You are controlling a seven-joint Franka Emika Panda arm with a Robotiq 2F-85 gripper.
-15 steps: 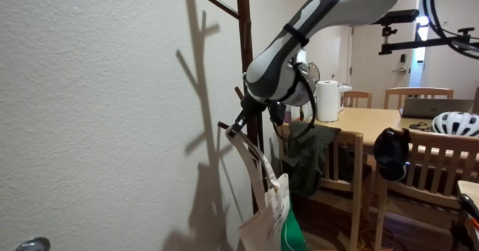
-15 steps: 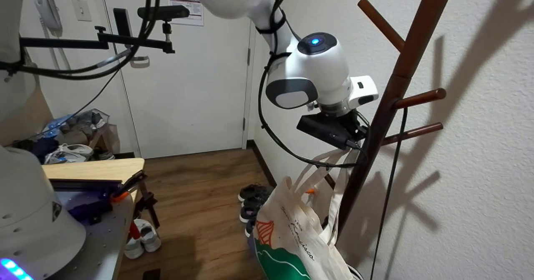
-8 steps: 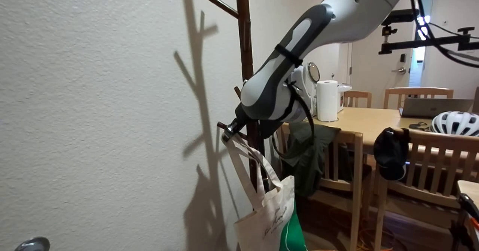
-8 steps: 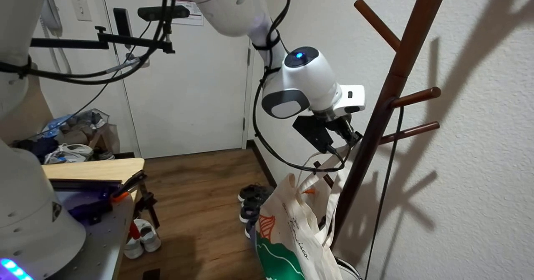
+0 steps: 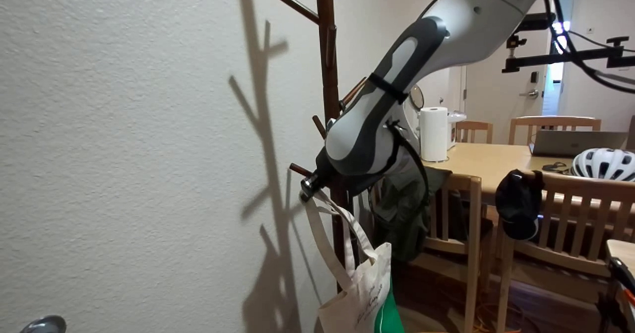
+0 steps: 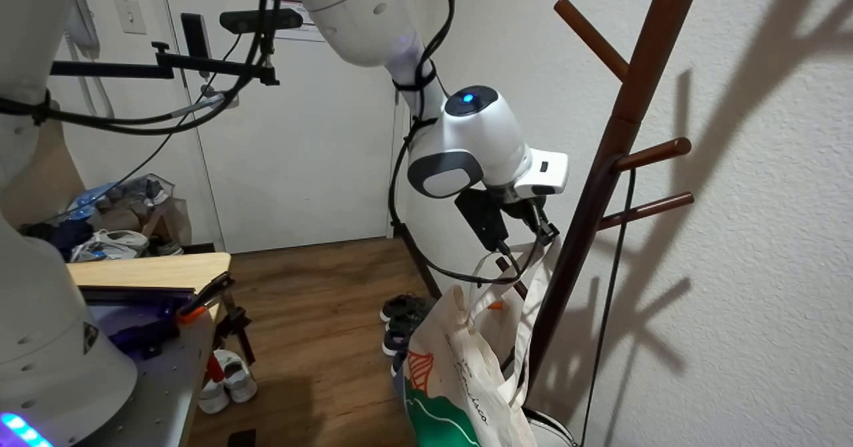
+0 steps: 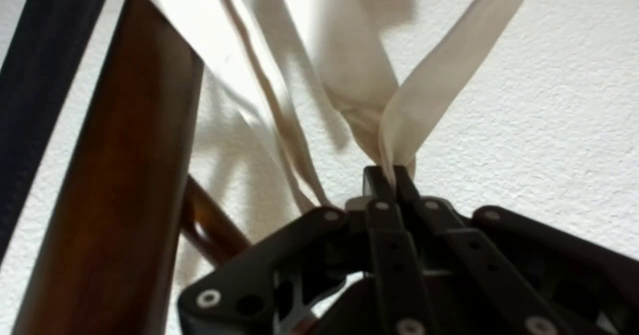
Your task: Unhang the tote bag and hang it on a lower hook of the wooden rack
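Note:
The cream tote bag with green print (image 5: 359,298) hangs from my gripper (image 5: 306,192) beside the dark wooden rack (image 5: 328,85). The bag (image 6: 460,380) and rack (image 6: 610,147) also show in an exterior view. In the wrist view my gripper (image 7: 392,177) is shut on one strap (image 7: 444,75), pinched at the fingertips. The second strap (image 7: 264,100) passes behind the left finger linkage; its top is hidden. A peg (image 5: 300,170) sits left of the fingertips in that view. A lower peg (image 6: 512,277) shows behind the straps. The rack's post (image 7: 115,175) stands left of my fingers in the wrist view.
A black cord (image 6: 616,267) hangs from an upper peg (image 6: 653,155). The textured wall (image 5: 149,149) is close behind the rack. A chair with a green jacket (image 5: 407,214) and a table (image 5: 481,159) stand nearby. Dark shoes (image 6: 403,324) lie on the floor.
My gripper has moved down with the strap still held, and the bag has lowered with it. The rack has shifted slightly, leftward in one picture and a little rightward in the opposite one.

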